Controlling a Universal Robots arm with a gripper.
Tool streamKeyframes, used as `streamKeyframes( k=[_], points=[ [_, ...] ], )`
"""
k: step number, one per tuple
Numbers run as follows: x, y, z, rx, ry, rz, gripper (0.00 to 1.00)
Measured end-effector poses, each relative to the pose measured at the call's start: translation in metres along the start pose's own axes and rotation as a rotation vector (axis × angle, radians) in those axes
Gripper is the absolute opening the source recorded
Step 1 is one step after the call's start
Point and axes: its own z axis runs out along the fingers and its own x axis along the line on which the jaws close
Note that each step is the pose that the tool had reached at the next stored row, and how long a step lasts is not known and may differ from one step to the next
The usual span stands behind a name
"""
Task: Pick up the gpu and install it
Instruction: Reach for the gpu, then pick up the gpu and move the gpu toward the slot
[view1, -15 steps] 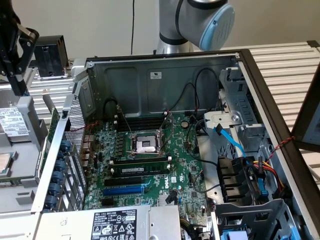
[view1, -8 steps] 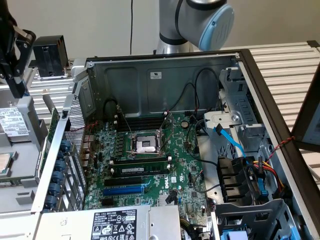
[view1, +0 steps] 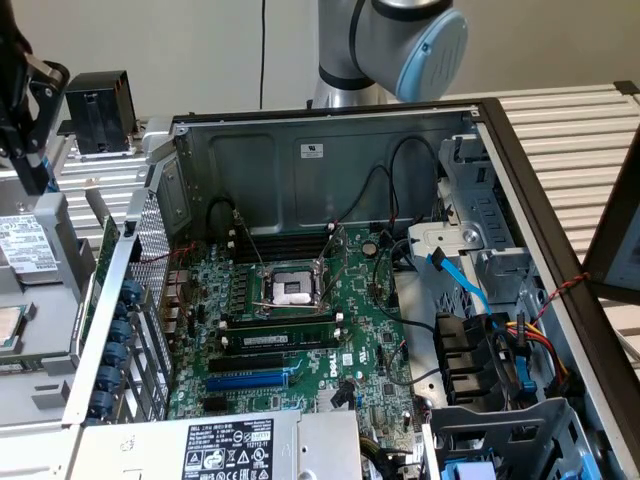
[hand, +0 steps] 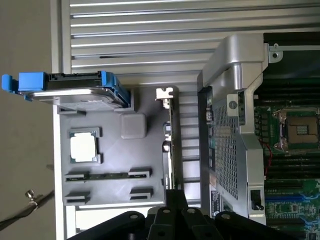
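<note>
The gpu (hand: 172, 142) stands on its long edge in a slot of the grey parts tray (hand: 112, 160), its metal bracket (hand: 165, 94) at one end. In the exterior view it appears as a thin green strip (view1: 100, 280) just outside the case's slotted rear wall. My gripper (hand: 175, 196) is shut, its black fingers meeting over the card's near end with nothing visibly between them. In the exterior view the gripper (view1: 35, 175) hangs above the tray, at the exterior view's left, apart from the card. The motherboard (view1: 300, 330) lies open inside the case.
On the tray are a hard drive with blue rails (hand: 65, 87), a CPU chip (hand: 82, 147) and a memory stick (hand: 107, 175). The case's silver rear frame (hand: 235, 100) stands right beside the card. A grey power supply (view1: 230, 445) and cables (view1: 480, 340) crowd the case's near side.
</note>
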Motion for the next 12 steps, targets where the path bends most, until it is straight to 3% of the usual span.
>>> streamKeyframes(
  k=[7, 12],
  points=[
    [0.01, 0.0042, 0.0079, -0.0001, -0.0002, 0.0, 0.11],
    [0.012, 0.004, 0.0084, -0.0001, 0.0, 0.0, 0.11]
  ],
)
